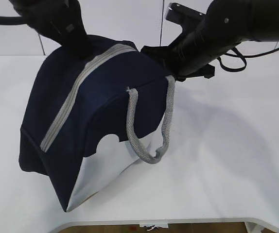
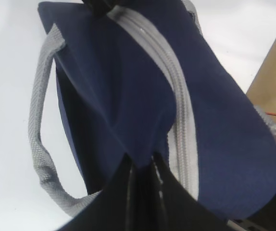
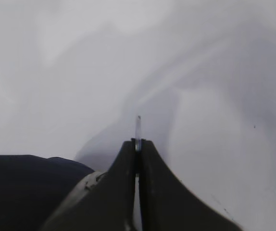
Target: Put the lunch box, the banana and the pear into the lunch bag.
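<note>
The navy lunch bag (image 1: pixel 95 107) is tipped on the white table, its grey zipper (image 1: pixel 76 97) running diagonally and one grey handle (image 1: pixel 149 131) hanging down the front. The zipper looks closed along the length I can see. My left gripper (image 2: pixel 143 163) is shut on a fold of the bag's navy fabric (image 2: pixel 128 110) beside the zipper (image 2: pixel 176 96); it holds the bag's far top end (image 1: pixel 78 41). My right gripper (image 3: pixel 138 142) is shut on a thin metal pull (image 3: pixel 138 127) seen edge-on, behind the bag's right top corner (image 1: pixel 171 63). The lunch box, banana and pear are out of view.
The white table (image 1: pixel 227 145) stretches right of the bag, with its front edge near the bottom of the exterior view. A tan board (image 2: pixel 272 72) and some wiring show at the right edge of the left wrist view. Black cables hang from the right arm (image 1: pixel 232 60).
</note>
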Robot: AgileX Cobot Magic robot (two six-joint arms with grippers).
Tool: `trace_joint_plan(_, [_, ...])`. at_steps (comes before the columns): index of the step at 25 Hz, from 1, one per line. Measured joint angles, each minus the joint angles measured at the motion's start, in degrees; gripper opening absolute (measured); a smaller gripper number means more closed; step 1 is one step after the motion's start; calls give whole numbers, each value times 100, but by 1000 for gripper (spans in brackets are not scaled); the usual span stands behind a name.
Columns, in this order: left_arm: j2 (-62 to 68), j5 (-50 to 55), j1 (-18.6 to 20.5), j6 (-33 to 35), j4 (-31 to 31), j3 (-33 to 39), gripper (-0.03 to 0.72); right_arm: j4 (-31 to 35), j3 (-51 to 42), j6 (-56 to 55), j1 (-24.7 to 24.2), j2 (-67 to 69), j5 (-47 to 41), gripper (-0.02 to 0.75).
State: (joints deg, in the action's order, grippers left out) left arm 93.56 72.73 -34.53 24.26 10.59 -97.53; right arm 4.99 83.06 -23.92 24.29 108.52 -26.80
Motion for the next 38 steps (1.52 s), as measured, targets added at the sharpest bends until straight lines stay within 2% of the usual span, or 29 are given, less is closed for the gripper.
trace_joint_plan(6, [106, 0, 0, -200, 0, 0, 24, 13, 238, 129, 0, 0, -177, 1])
trace_joint_plan(10, [131, -10, 0, -422, 22, 0, 162, 13, 310, 195, 0, 12, -217, 1])
trace_joint_plan(14, [131, -36, -105, -777, -48, -62, 361, 49, 358, 268, 0, 12, -267, 1])
trace_joint_plan(15, [131, -48, -119, -841, -48, -62, 361, 61, 368, 278, 0, 12, -267, 1])
trace_joint_plan(17, [131, -48, -135, -948, -173, -223, 409, 61, 371, 303, 0, 12, -273, 1])
trace_joint_plan(22, [131, -73, -135, -1112, -580, -383, 422, 99, 381, 326, 0, 12, -273, 1])
trace_joint_plan(31, [713, -871, -135, -1176, -609, -406, 424, 327, 380, 555, 0, 12, -273, 1])
trace_joint_plan(38, [1091, -949, -135, -1180, -789, -406, 424, 340, 380, 628, 0, 12, -273, 1])
